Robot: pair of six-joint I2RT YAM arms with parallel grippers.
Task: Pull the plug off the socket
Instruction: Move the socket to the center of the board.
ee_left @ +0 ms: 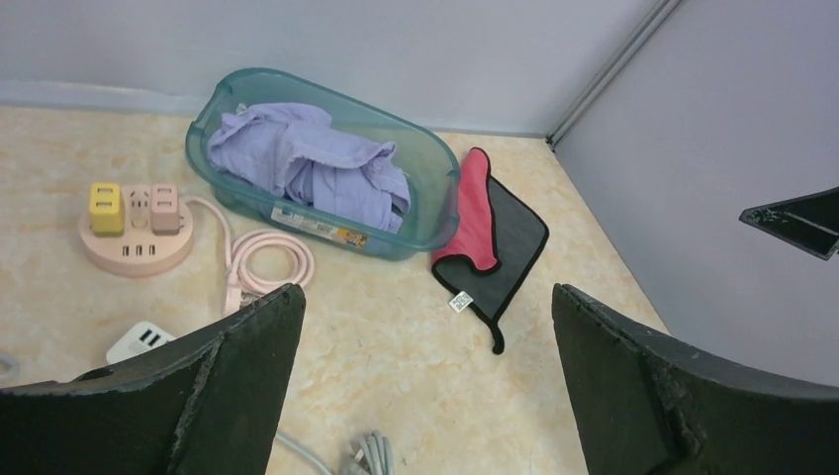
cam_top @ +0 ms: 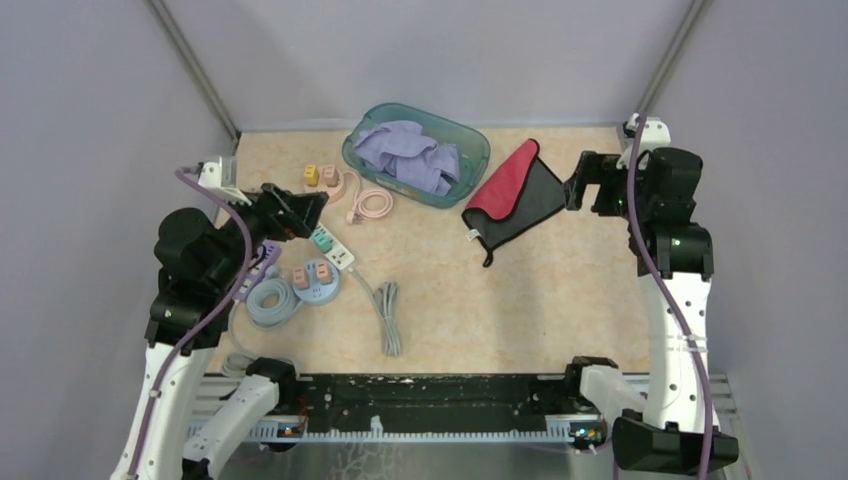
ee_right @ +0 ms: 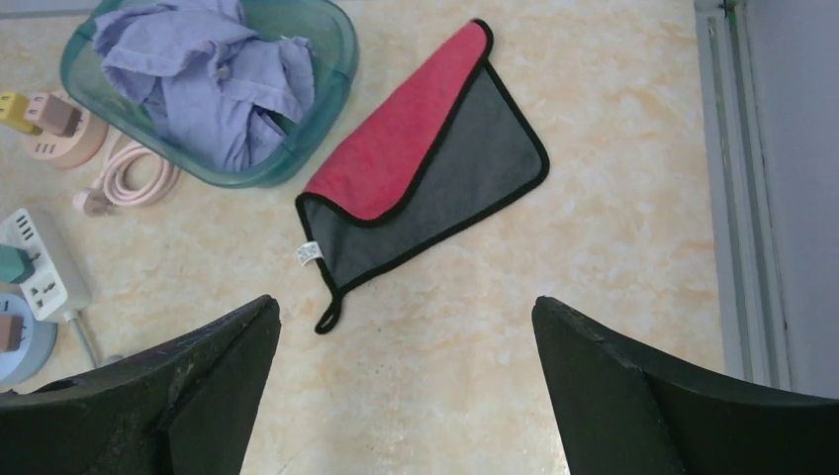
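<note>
Grey partition walls close in a beige, stone-patterned worktop. Both sets of jaws stand wide apart and hold nothing. The left jaws hover over the left side, among the sockets. The right jaws hang at the far right beside the red-and-grey cloth, well apart from any socket.

Every candidate sits on the left:
- a pink round socket hub carrying a yellow plug and a pink plug;
- a white power strip with a teal plug;
- a blue round hub with two pinkish plugs.

The task doesn't tell me which one.

I judge the left arm is placed to do the pulling, its jaws spread to fit around a plug body. No plug is out, so the job is only starting. The teal basin of lilac cloth sits at the far centre, out of the way. My worry is that a light hub lifts along with its plug unless the right arm pins it.
</note>
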